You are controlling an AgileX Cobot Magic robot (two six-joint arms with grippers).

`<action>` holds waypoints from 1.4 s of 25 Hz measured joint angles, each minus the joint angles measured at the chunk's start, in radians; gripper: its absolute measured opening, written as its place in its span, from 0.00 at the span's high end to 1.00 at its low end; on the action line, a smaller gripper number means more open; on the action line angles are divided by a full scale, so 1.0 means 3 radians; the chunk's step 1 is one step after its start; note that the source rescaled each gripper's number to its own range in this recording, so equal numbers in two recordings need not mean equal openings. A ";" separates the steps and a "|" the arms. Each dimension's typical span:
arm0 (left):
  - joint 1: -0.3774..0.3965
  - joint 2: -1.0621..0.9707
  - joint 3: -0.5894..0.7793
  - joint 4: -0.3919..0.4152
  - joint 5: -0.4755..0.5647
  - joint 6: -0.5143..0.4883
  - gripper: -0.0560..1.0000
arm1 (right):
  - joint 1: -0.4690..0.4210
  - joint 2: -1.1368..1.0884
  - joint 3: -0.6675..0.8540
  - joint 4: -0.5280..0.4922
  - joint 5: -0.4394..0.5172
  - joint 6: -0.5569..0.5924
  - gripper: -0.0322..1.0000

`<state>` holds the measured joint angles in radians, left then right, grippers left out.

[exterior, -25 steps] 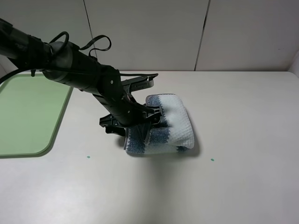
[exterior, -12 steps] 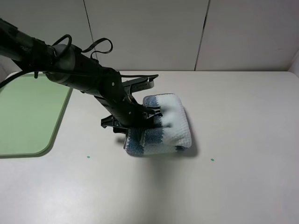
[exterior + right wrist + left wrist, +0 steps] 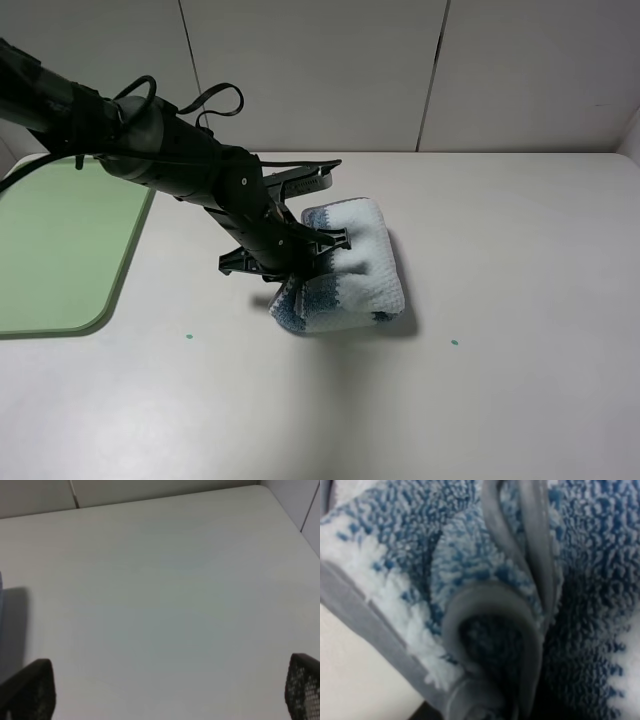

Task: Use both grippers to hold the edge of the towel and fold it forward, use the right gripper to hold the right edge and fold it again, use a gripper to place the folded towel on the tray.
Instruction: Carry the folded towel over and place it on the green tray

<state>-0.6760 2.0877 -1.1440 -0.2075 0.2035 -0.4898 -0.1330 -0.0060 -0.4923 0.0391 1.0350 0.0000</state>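
Note:
The folded towel (image 3: 352, 262), blue and white striped, lies bunched at the middle of the table. My left gripper (image 3: 300, 262) reaches in from the left and is shut on the towel's left end. The left wrist view is filled by the towel (image 3: 445, 555) up close, with its grey hem (image 3: 365, 611) and the corner loop (image 3: 492, 597). The pale-green tray (image 3: 60, 240) lies at the far left, apart from the towel. My right gripper (image 3: 167, 700) is open and empty over bare table; it is outside the exterior view.
The white table (image 3: 520, 250) runs to a panelled wall at the back. Two small green marks (image 3: 187, 337) sit on the table's front half. The left arm and its cables (image 3: 150, 140) stretch over the tray's far corner.
The left gripper has pinched the towel's left end. The bundle has bunched up and stayed in about the same place.

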 joint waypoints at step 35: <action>0.0795 -0.0738 0.0013 0.0820 0.1306 0.0503 0.78 | 0.0000 0.0000 0.0000 0.0000 0.0000 0.0000 0.00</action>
<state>-0.4376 1.8664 -1.1401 0.0383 0.5952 -0.3389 -0.1330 -0.0060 -0.4923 0.0391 1.0350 0.0000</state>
